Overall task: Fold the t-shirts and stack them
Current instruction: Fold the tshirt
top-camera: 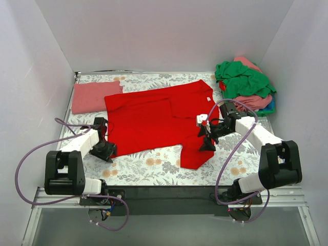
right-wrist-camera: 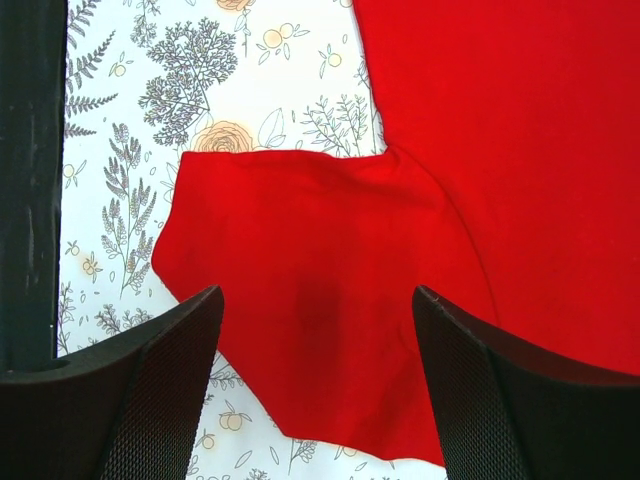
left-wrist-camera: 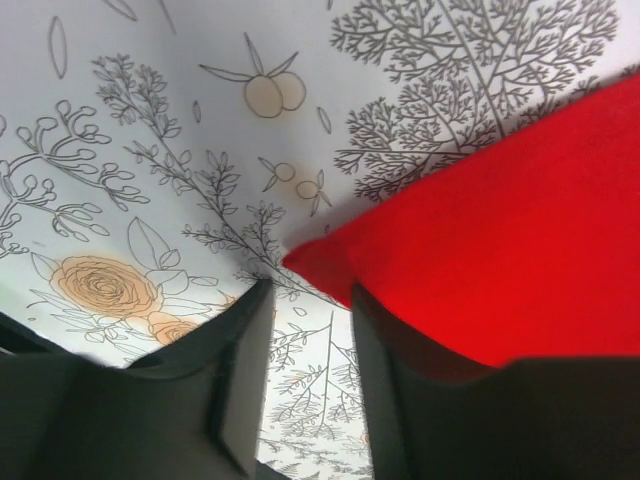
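A bright red t-shirt (top-camera: 154, 120) lies spread flat on the floral tablecloth (top-camera: 148, 169). My left gripper (top-camera: 108, 151) sits low at its near-left corner. In the left wrist view the jaws (left-wrist-camera: 310, 290) stand partly open with only tablecloth between them, and the red corner (left-wrist-camera: 330, 258) lies just past the fingertips. My right gripper (top-camera: 206, 141) hovers wide open over the shirt's near sleeve (right-wrist-camera: 320, 300), its fingers (right-wrist-camera: 160, 380) clear of the cloth. A folded salmon-pink t-shirt (top-camera: 92, 96) lies at the back left.
A loose pile of t-shirts sits at the back right, green (top-camera: 245, 81) on top of pink (top-camera: 253, 101) and blue (top-camera: 270, 107). White walls close in the sides and back. The table's dark near edge (right-wrist-camera: 30, 180) runs close to the right gripper.
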`<move>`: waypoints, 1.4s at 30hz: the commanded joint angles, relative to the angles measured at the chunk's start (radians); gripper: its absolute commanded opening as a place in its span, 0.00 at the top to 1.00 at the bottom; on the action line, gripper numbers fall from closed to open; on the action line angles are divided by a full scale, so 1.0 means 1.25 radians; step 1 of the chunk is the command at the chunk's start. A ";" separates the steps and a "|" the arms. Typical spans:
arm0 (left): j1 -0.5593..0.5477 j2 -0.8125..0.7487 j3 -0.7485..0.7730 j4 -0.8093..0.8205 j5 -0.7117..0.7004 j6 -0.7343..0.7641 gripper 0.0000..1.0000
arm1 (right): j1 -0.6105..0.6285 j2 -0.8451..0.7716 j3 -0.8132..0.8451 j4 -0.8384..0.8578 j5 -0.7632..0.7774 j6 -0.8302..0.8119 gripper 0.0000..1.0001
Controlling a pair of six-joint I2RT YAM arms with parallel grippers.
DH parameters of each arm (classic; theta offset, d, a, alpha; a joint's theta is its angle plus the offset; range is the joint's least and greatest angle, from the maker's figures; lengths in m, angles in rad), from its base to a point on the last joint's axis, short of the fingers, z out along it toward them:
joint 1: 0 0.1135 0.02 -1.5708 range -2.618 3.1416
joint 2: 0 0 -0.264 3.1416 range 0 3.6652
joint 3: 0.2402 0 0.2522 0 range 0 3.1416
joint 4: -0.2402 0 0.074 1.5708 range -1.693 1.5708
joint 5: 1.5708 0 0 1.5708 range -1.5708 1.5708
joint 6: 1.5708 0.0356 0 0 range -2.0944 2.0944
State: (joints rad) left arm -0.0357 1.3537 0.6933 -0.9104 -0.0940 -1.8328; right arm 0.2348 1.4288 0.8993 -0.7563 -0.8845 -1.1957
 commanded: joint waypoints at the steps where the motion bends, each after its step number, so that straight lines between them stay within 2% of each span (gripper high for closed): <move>1: -0.002 0.028 0.001 0.042 -0.044 -0.010 0.68 | -0.011 0.003 0.013 0.004 -0.007 0.006 0.18; 4: -0.002 0.052 0.000 0.042 -0.063 -0.005 0.84 | -0.015 -0.001 0.008 0.002 -0.003 0.003 0.18; 7: -0.002 0.047 -0.010 0.050 -0.076 0.003 0.88 | -0.014 -0.020 -0.008 -0.005 -0.010 -0.018 0.18; 12: -0.002 0.009 -0.013 0.075 -0.068 0.033 0.99 | -0.012 -0.070 -0.031 -0.078 0.010 -0.110 0.18; 15: -0.002 -0.015 -0.012 0.086 -0.057 0.046 1.00 | 0.007 -0.089 -0.037 -0.152 0.046 -0.172 0.19; 18: -0.002 -0.035 -0.018 0.095 -0.048 0.049 1.00 | 0.089 -0.108 -0.068 -0.167 0.094 -0.163 0.22; 19: -0.002 -0.039 -0.020 0.101 -0.044 0.051 1.00 | 0.153 -0.115 -0.079 -0.161 0.122 -0.155 0.23; 22: -0.002 -0.041 -0.021 0.107 -0.033 0.054 1.00 | 0.254 -0.123 -0.122 -0.097 0.191 -0.083 0.27; 29: -0.002 -0.044 -0.038 0.129 -0.005 0.060 1.00 | 0.305 -0.110 -0.175 0.039 0.358 0.014 0.34; 33: -0.002 -0.042 -0.031 0.129 0.003 0.064 1.00 | 0.315 -0.094 -0.199 0.120 0.391 0.058 0.38; 36: -0.002 -0.047 -0.028 0.131 0.003 0.062 1.00 | 0.330 -0.078 -0.210 0.141 0.414 0.075 0.54; 38: -0.002 -0.050 -0.029 0.132 0.007 0.065 1.00 | 0.340 -0.069 -0.207 0.137 0.435 0.090 0.76; 39: -0.002 -0.052 -0.031 0.132 0.009 0.064 1.00 | 0.340 -0.072 -0.198 0.135 0.438 0.090 0.79; 40: -0.002 -0.053 -0.032 0.133 0.010 0.065 1.00 | 0.341 -0.079 -0.189 0.120 0.441 0.085 0.90; 41: -0.002 -0.053 -0.033 0.136 0.015 0.065 1.00 | 0.341 -0.088 -0.164 0.117 0.441 0.083 0.92; 42: -0.002 -0.055 -0.033 0.136 0.016 0.065 1.00 | 0.341 -0.090 -0.148 0.104 0.442 0.076 0.99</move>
State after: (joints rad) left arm -0.0368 1.3209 0.6598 -0.7544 -0.0845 -1.7580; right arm 0.6506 1.3216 0.6540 -0.5850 -0.3645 -1.1084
